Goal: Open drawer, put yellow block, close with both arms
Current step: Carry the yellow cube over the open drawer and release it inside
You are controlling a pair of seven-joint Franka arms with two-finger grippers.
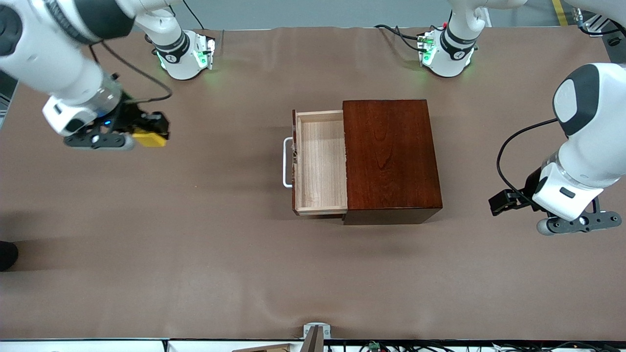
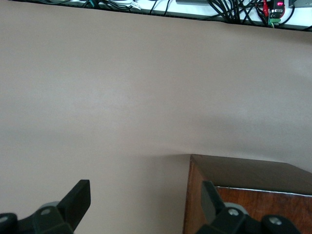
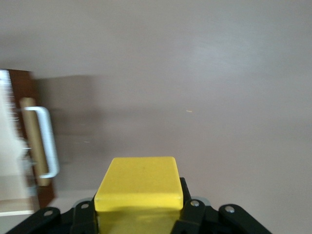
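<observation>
A brown-covered table [image 1: 195, 274] fills the frame. At its centre sits a dark mahogany box [image 1: 390, 159], its drawer [image 1: 320, 161] pulled out toward the right arm's end, the pale wood tray bare inside, a white loop handle [image 1: 286, 162] on its front. At the upper left of the frame, the right gripper [image 1: 139, 133] hangs over the table, clamped on the yellow block [image 3: 140, 184]. At the lower right, the left gripper [image 2: 144, 204] waits beside the box, fingers [image 2: 78, 197] spread apart.
</observation>
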